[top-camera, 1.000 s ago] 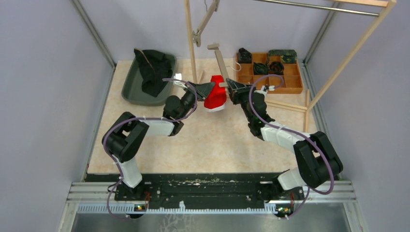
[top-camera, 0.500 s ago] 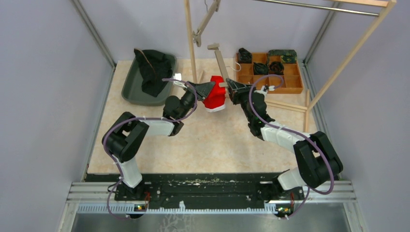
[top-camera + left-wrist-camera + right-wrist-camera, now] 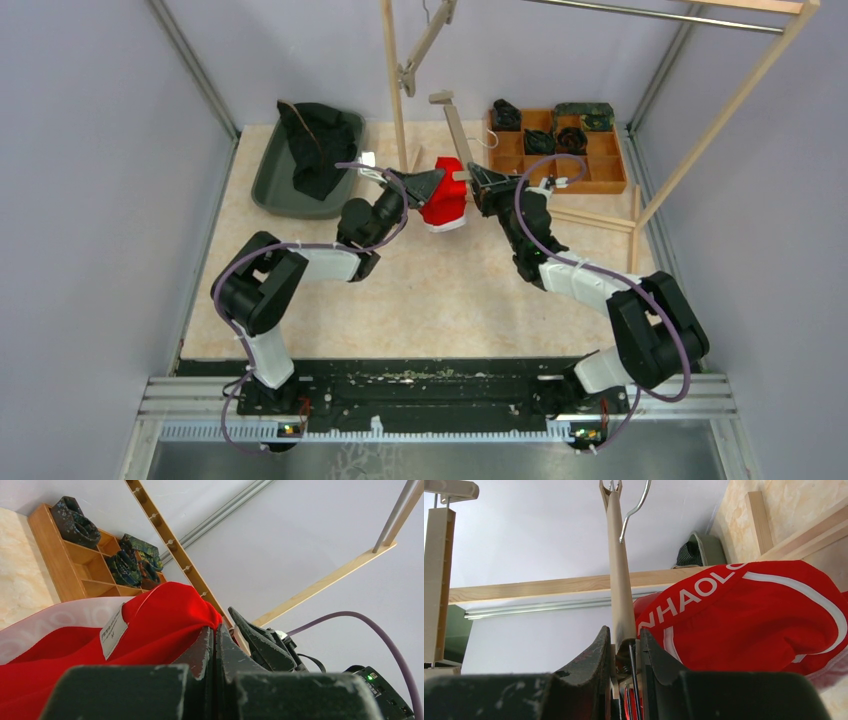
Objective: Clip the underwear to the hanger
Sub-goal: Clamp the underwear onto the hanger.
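Observation:
The red underwear [image 3: 445, 203] with a white lettered waistband hangs between both grippers above the table's middle. My left gripper [image 3: 432, 182] is shut on its left edge; in the left wrist view the red cloth [image 3: 165, 617] runs into the closed fingers [image 3: 206, 645]. The beige hanger [image 3: 456, 130] is held off the rack, its bar [image 3: 619, 575] rising straight up in the right wrist view. My right gripper [image 3: 476, 178] is shut on the hanger's clip [image 3: 626, 652] at the bar's lower end, red fabric [image 3: 744, 615] beside and inside it.
A dark green tray [image 3: 305, 160] with black garments lies at the back left. A wooden compartment box [image 3: 556, 148] with rolled dark items stands back right. The wooden rack's post [image 3: 394, 85] rises just behind the grippers, and its base slats [image 3: 598, 218] lie at right.

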`<state>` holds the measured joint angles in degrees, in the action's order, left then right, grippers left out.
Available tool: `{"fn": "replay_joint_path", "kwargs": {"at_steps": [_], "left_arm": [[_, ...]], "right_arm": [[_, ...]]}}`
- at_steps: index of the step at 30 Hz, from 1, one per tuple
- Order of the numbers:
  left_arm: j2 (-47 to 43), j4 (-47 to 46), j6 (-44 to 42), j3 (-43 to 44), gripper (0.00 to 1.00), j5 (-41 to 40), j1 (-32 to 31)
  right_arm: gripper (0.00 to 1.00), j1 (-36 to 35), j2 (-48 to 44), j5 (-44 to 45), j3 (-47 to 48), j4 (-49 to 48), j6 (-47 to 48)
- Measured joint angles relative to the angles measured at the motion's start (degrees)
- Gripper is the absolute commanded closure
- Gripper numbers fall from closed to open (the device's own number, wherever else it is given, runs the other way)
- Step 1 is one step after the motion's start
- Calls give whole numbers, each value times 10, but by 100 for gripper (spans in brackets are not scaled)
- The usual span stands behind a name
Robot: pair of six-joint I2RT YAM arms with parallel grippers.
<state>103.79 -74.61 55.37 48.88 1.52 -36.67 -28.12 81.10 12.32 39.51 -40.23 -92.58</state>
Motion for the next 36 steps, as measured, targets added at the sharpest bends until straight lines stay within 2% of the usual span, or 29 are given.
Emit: {"fn": "replay_joint_path", "kwargs": {"at_steps": [36], "left_arm": [[0,-2,-2,-6,100,0,-3]], "right_arm": [[100,0,8,-4,0,8,0]]}}
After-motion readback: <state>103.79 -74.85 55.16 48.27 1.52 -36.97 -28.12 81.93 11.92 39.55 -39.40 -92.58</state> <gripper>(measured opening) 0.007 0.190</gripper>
